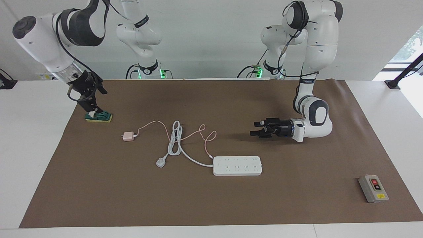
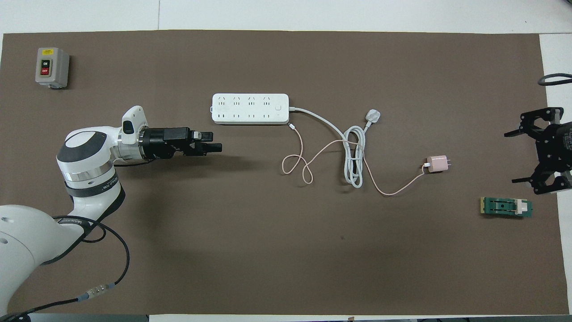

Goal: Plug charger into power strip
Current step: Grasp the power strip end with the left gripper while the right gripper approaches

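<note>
Both grippers open & empty: left (image 1: 256, 128) low near strip (image 1: 237, 165), right (image 1: 95, 110) high up beside green block (image 1: 99, 116), charger (image 1: 128, 136) apart.

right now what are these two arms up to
Nothing is held. The left gripper hangs open, low over the mat, nearer the robots than the power strip. The right gripper is open high up, to the side of the green block. The pink charger lies unplugged on the mat.
</note>
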Robot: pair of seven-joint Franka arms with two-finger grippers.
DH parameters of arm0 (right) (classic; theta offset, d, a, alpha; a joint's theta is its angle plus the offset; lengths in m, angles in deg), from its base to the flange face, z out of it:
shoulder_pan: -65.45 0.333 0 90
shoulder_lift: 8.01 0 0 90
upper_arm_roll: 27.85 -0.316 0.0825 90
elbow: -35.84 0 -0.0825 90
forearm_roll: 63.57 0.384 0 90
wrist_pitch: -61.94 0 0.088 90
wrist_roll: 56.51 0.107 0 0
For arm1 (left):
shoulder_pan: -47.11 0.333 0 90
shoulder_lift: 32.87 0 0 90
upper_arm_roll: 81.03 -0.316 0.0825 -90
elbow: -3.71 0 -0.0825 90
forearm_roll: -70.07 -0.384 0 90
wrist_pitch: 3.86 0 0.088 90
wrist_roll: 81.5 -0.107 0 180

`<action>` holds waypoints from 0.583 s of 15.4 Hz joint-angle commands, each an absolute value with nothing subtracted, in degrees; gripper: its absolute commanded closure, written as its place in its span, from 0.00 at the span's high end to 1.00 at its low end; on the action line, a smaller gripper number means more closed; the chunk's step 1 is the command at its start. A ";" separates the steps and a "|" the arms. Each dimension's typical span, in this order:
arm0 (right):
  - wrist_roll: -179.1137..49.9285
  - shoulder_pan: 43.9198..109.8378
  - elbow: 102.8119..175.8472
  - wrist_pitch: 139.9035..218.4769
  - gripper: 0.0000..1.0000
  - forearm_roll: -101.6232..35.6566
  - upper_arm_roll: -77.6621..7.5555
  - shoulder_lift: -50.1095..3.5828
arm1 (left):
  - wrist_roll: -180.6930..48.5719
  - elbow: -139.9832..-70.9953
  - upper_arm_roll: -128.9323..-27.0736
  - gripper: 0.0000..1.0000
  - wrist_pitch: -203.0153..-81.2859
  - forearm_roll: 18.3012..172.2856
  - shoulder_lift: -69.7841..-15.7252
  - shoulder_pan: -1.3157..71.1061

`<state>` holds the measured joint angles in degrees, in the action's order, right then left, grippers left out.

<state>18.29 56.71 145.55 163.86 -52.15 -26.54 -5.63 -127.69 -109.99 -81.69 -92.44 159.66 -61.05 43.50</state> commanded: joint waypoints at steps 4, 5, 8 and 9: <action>14.43 56.14 152.73 176.10 1.00 -45.73 -26.97 -7.65 | -119.56 -108.35 -82.17 1.00 -96.67 160.42 -61.17 42.19; 12.16 56.05 152.91 176.20 1.00 -43.03 -26.89 -8.79 | -119.73 -108.53 -82.26 1.00 -96.84 160.42 -61.17 42.19; 8.89 55.61 153.09 176.81 1.00 -40.11 -26.80 -11.43 | -121.05 -108.62 -82.26 1.00 -97.19 160.59 -61.17 42.45; 8.88 55.61 153.61 178.03 1.00 -39.50 -26.80 -11.79 | -121.14 -108.70 -82.26 1.00 -97.19 160.60 -61.17 42.28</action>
<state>11.11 56.55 152.58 175.87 -41.66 -26.49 -10.93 -120.97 -109.00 -81.82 -96.40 159.66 -61.08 42.98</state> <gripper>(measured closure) 0.000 0.000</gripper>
